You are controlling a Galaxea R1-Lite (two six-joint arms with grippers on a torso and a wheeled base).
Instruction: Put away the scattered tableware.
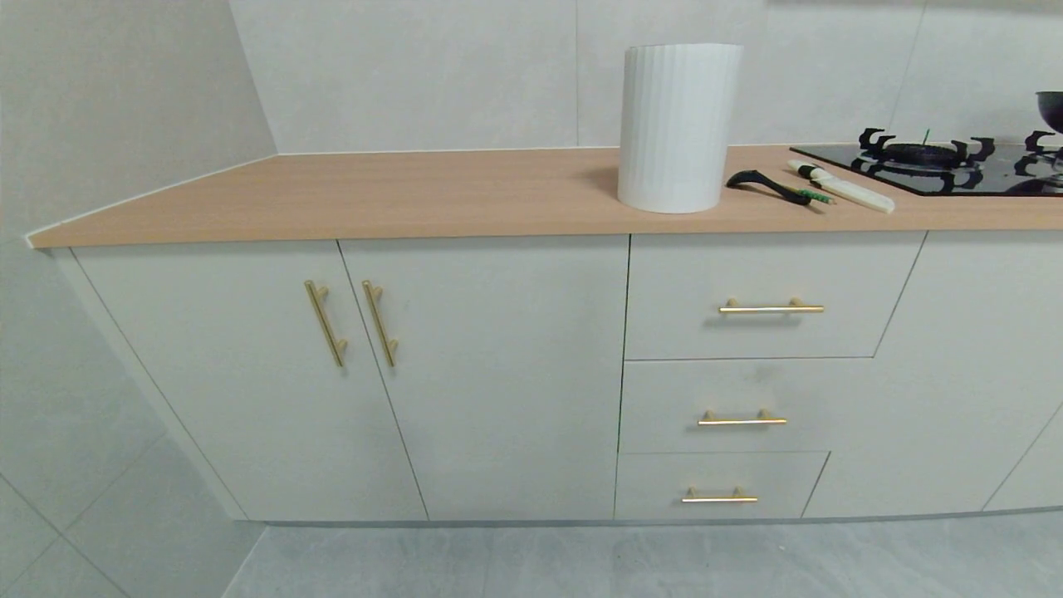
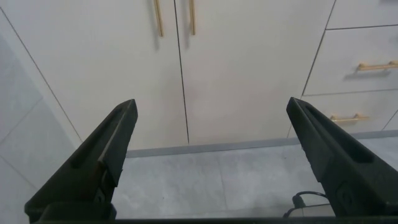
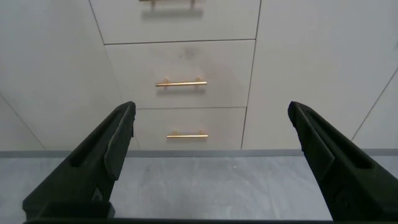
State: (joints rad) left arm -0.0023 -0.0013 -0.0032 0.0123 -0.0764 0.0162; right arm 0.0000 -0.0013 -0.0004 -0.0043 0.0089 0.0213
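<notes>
I hold the left gripper point(image 2: 211, 104) and right gripper point(image 3: 211, 107) spread wide and empty, low before the cupboards point(image 2: 249, 62), since the knife point(image 1: 840, 186) and black tool point(image 1: 768, 184) wait upper right beside the ribbed pot point(image 1: 679, 126).

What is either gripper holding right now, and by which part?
Nothing. The left gripper and right gripper are both open and empty, facing the cabinet; the utensils lie on the countertop.

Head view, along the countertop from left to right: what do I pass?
White ribbed container → black-handled utensil → cream utensil → gas hob. A thin green item overlaps the two utensils, so I left it out of the order.
</notes>
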